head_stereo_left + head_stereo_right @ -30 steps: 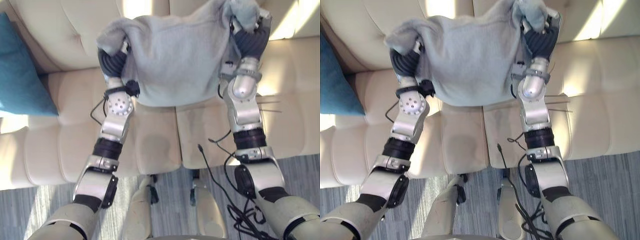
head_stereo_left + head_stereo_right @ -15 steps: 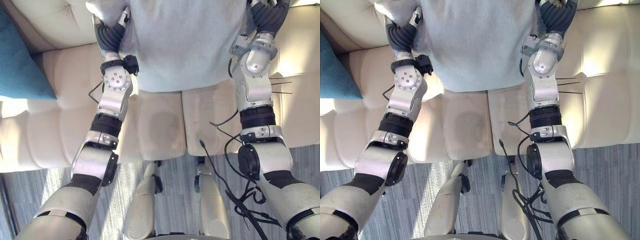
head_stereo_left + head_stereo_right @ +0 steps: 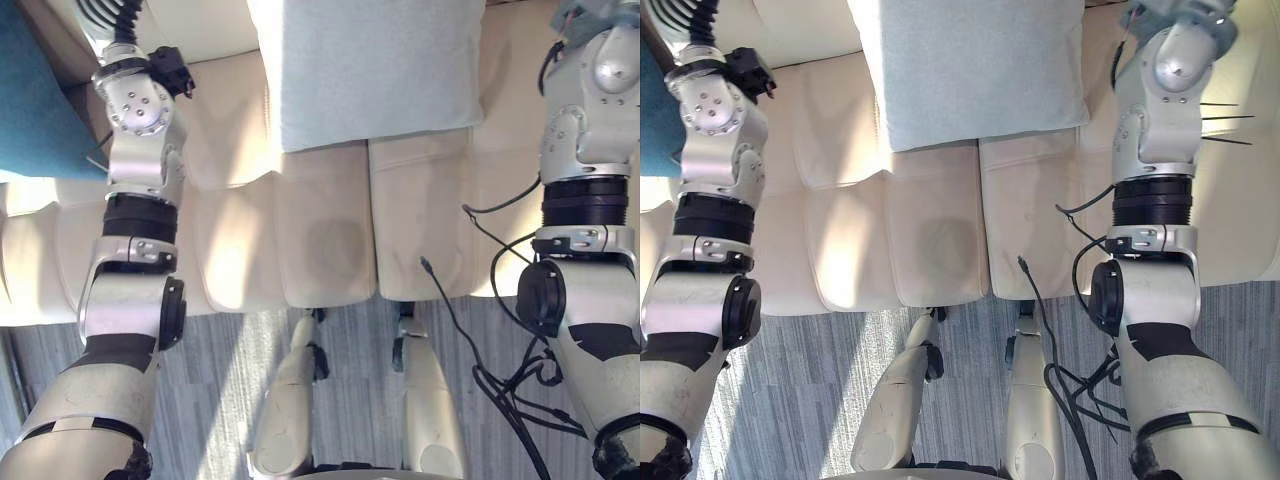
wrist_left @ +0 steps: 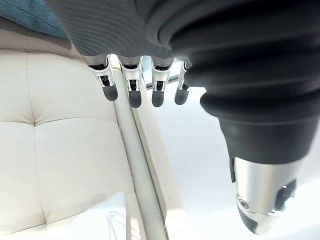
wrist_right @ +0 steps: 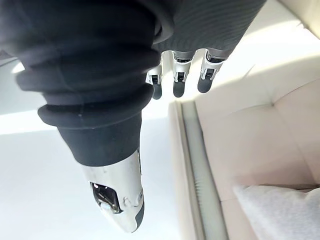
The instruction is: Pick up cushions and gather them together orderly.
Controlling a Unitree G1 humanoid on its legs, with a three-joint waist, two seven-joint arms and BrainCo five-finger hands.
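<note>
A light grey cushion (image 3: 372,68) rests against the backrest in the middle of the cream sofa, with nothing holding it. Its corner appears past my right hand (image 5: 179,80) as a pale grey cushion corner (image 5: 280,210). A teal cushion (image 3: 35,100) leans at the sofa's left end, and its edge (image 4: 27,10) also lies beyond my left hand (image 4: 134,92). Both hands are open, fingers straight and thumbs apart, each raised to one side of the grey cushion.
The cream sofa's seat (image 3: 330,240) spans the view below the cushions. A grey striped carpet (image 3: 220,380) lies in front of the sofa. A seam between backrest panels (image 4: 142,185) runs past my left hand.
Both hands have let go of the grey cushion and opened, and the arms have spread apart. The cushion now rests on the sofa. The camera has tilted down.
</note>
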